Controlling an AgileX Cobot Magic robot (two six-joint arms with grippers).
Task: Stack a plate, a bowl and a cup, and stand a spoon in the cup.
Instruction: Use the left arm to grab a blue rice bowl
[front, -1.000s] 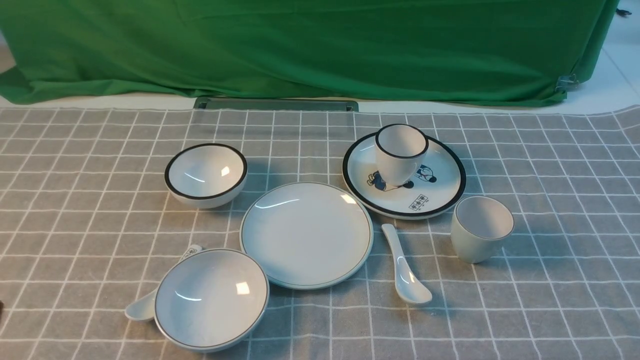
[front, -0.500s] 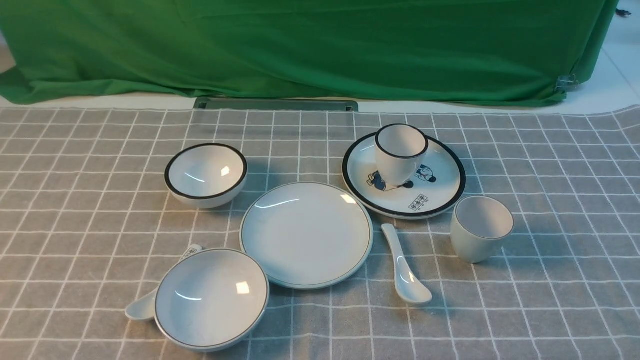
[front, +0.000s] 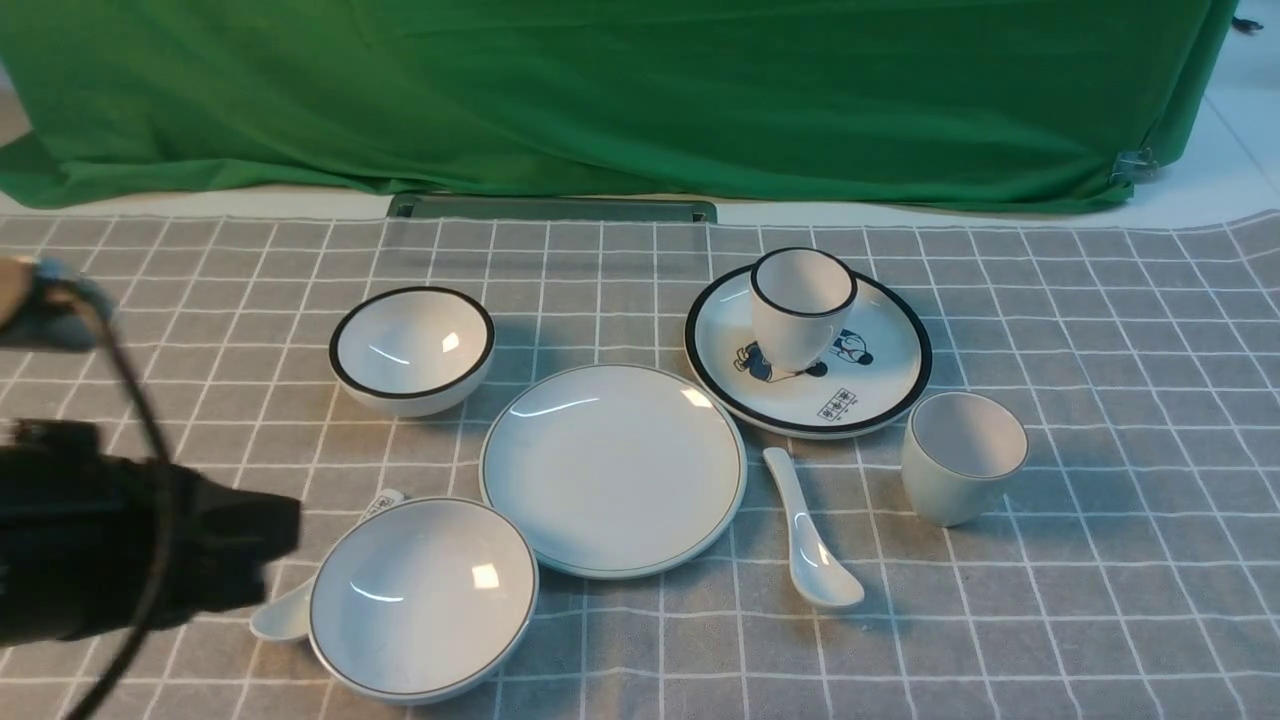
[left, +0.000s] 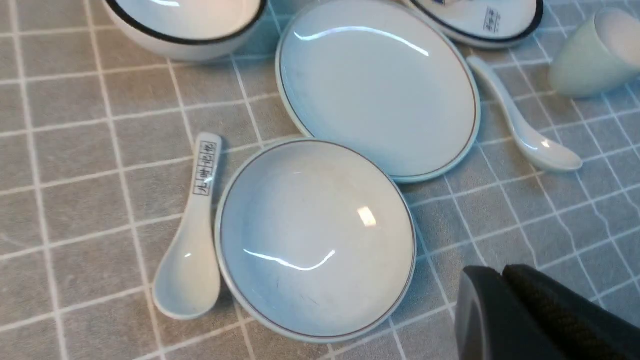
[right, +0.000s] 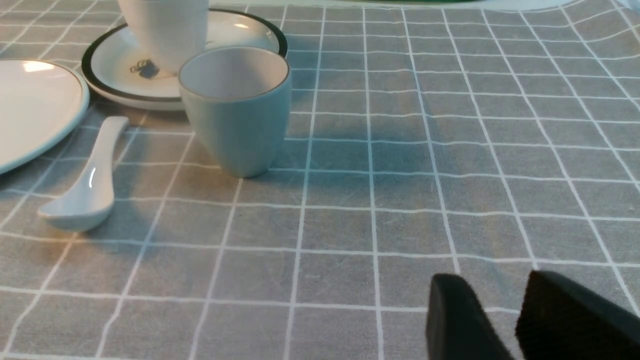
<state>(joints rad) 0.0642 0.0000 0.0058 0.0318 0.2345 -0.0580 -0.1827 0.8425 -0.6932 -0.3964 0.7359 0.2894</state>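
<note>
Grey checked cloth (front: 1100, 620) carries eight pieces of white crockery: two plates, two bowls, two cups and two spoons. The plate (front: 613, 470) with the thin grey-green rim line lies flat in the middle. The bowl (front: 423, 598), wide and shallow, sits nearer the robot and to its left, its rim just beside the plate's edge. The cup (front: 963, 457) stands upright well to the right. The spoon (front: 810, 535) lies between plate and cup, touching neither. Its long axis runs far to near, the handle tip pointing away towards the cartoon plate (front: 880, 385) and the scoop towards the robot, a little to the right. A black-rimmed cup (front: 800, 305) stands on that plate, a black-rimmed bowl (front: 412, 350) sits far left, and a printed spoon (left: 192, 240) lies against the bowl's left side. The left gripper (left: 502, 274) hangs near the bowl, pads pressed together on nothing. The right gripper (right: 500, 287) hovers over bare cloth, narrowly parted and empty.
</note>
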